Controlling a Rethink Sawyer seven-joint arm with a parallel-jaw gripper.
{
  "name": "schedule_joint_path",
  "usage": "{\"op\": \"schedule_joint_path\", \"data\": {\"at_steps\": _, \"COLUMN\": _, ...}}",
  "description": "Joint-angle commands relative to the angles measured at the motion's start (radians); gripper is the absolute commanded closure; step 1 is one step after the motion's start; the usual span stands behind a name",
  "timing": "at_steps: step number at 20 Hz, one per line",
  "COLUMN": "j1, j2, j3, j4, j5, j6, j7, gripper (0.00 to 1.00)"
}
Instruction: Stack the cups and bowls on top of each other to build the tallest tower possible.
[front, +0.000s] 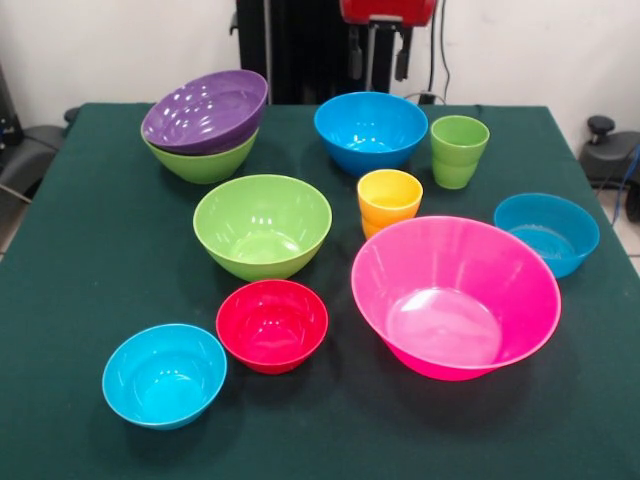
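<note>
**Bowls and cups spread on the table, one pair nested**

A green table (90, 230) is shown carrying eight bowls and two cups. With the table read as a clock face, the purple bowl (205, 108) is seen at eleven o'clock, resting tilted inside a lime bowl (203, 164); only this pair is stacked. A blue bowl (370, 130) is placed at twelve o'clock. Just right of it, at one o'clock, the green cup (459, 151) stands upright. The yellow cup (389, 201) is found near the centre, upright, between the blue bowl and the pink bowl (455, 297), whose rim partly hides the cup's foot. The pink bowl, the largest, is set at four o'clock and stands level. A second blue bowl (547, 233), shallower, lies at three o'clock, close to the pink rim; contact cannot be judged. A second lime bowl (262, 226) sits left of centre, well apart from the nested pair. The red bowl (272, 325) is located at six o'clock, just below that lime bowl, and the cyan bowl (164, 375) at seven o'clock, just beside the red one. All bowls are open side up.

The claw (378, 50) is visible only at the top edge, under the red arm (388, 10), clear of everything; it is wide open.
</note>
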Motion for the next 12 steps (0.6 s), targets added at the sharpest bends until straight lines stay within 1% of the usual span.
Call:
{"op": "schedule_joint_path", "data": {"at_steps": 1, "j1": 0.027, "j2": 0.141, "j3": 0.013, "j4": -0.047, "j5": 0.013, "j6": -0.102, "j7": 0.122, "gripper": 0.0}}
{"op": "schedule_joint_path", "data": {"at_steps": 6, "j1": 0.01, "j2": 0.171, "j3": 0.024, "j4": -0.088, "j5": 0.004, "j6": -0.091, "j7": 0.083, "gripper": 0.0}}
{"op": "schedule_joint_path", "data": {"at_steps": 10, "j1": 0.016, "j2": 0.191, "j3": 0.015, "j4": -0.095, "j5": -0.003, "j6": -0.112, "j7": 0.089, "gripper": 0.0}}
{"op": "schedule_joint_path", "data": {"at_steps": 12, "j1": 0.019, "j2": 0.213, "j3": 0.009, "j4": -0.111, "j5": -0.011, "j6": -0.12, "j7": 0.084, "gripper": 0.0}}
